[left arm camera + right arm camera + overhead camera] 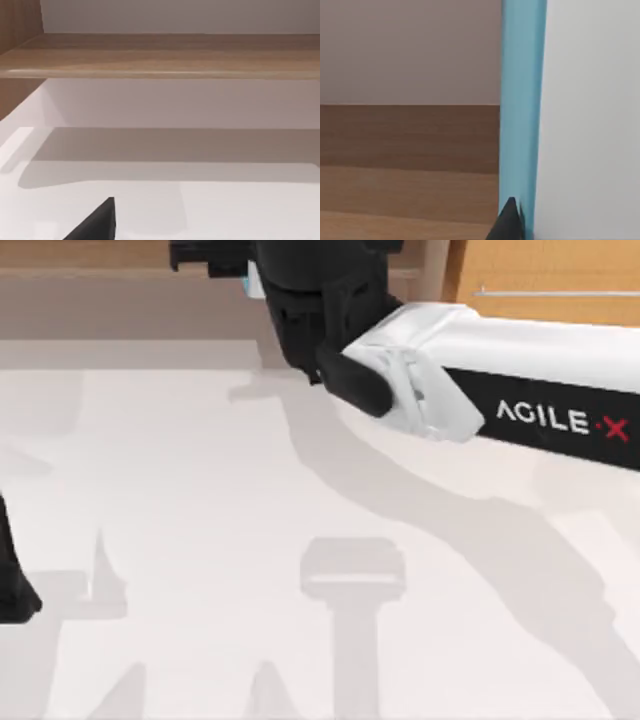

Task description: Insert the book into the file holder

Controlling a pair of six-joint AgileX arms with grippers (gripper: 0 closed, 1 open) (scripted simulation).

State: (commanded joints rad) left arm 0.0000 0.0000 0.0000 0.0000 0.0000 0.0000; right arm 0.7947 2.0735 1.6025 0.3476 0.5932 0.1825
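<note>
One dark fingertip (509, 222) of the right gripper pressed against the teal-blue book (521, 115) in the right wrist view, at the base of the cover. The book stood as an upright strip of blue, a pale plain surface on one side and brown wood panelling behind it on the other. How wide the fingers stood, and whether both sides clamped the cover, could not be told.

From above, the right arm (520, 370), white with the AgileX lettering, reached from the table's right side to its far edge. Its black wrist and the right gripper (245, 265) sat at the top of that view, with a small sliver of teal-blue beside them. The white table (200, 540) carried long grey shadows of the arm.

Low at the table's left edge, a black part of the left arm (12, 585) was parked. In the left wrist view a dark finger (97, 222) showed above the white tabletop, with a wooden ledge (160, 57) beyond.
</note>
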